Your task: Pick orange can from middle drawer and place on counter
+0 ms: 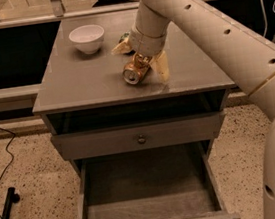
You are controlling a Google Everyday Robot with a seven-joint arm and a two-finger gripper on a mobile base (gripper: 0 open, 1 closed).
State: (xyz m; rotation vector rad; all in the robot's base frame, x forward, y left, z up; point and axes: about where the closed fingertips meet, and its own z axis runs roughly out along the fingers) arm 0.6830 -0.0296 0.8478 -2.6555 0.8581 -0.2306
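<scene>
The orange can (134, 73) lies on its side on the counter (81, 81), near the middle-right, its silver end towards me. My gripper (141, 59) hangs just over it, reaching down from the top right. Its fingers are spread wide, one finger (120, 47) behind and left of the can and the other (161, 69) right beside it; the jaws do not squeeze the can. The middle drawer (82, 202) is pulled out at the bottom of the view and its plank floor is bare.
A white bowl (87, 38) stands at the counter's back left. Something greenish (124, 35) peeks out behind the gripper's wrist. A shut drawer front with a small round knob (141, 139) sits under the counter. The big arm fills the right side. Cables lie on the floor at left.
</scene>
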